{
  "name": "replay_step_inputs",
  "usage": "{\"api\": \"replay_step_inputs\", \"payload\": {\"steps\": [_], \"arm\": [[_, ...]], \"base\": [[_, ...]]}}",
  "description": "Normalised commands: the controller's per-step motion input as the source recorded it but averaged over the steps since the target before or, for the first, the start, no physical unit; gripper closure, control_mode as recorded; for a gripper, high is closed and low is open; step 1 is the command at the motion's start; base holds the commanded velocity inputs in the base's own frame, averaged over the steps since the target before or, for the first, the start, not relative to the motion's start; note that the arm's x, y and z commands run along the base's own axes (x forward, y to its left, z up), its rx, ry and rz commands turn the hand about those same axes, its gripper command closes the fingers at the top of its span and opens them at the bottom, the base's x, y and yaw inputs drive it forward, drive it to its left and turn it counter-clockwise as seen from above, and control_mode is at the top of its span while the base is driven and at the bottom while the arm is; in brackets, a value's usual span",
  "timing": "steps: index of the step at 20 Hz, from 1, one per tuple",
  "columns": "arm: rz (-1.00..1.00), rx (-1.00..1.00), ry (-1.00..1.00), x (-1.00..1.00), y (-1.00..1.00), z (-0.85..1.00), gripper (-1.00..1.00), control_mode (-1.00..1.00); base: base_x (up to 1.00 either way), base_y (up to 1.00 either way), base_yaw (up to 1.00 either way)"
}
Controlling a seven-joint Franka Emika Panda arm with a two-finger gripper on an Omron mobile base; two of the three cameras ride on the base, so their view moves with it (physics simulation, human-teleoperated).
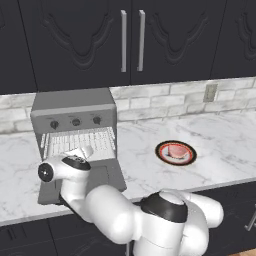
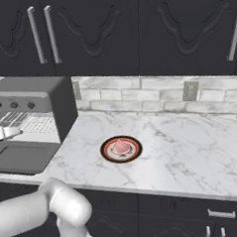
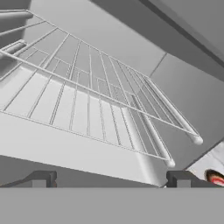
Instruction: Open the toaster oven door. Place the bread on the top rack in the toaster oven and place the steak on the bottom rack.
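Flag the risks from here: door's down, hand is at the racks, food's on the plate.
1. The open gripper points into the toaster oven close to the wire racks; pulling back could snag them.
2. The toaster oven door lies flat under the arm; a low swing toward the plate may strike it.

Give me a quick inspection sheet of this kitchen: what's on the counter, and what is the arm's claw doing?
Surface: marble counter.
Job's things: toaster oven with its door folded down flat; wire racks bare; steak lies on the red-rimmed plate; bread not made out.
Clutter: nothing seen.
Grippers: gripper open, empty, at the oven mouth facing the racks.
Cables: nothing seen.
Surroundings: dark wall cabinets, brick backsplash, wall outlet.
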Motion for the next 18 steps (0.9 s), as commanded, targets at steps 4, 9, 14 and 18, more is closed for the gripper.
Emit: {"api": "replay_step_inputs", "payload": {"steps": [4,9,14,18], "arm": [[0.28,0.07,0.01,0.26,-0.11,-0.01,-1.00,-1.00],[0.18,0.03,0.04,0.12,0.01,-0.01,-1.00,-1.00],[0.07,0.03,0.09,0.12,0.07,-0.01,-1.00,-1.00],[0.03,0.02,0.12,0.15,0.10,0.00,-1.00,-1.00]], "base": [[0.00,0.00,0.00],[0.00,0.00,0.00],[0.00,0.00,0.00],[0.00,0.00,0.00]]}}
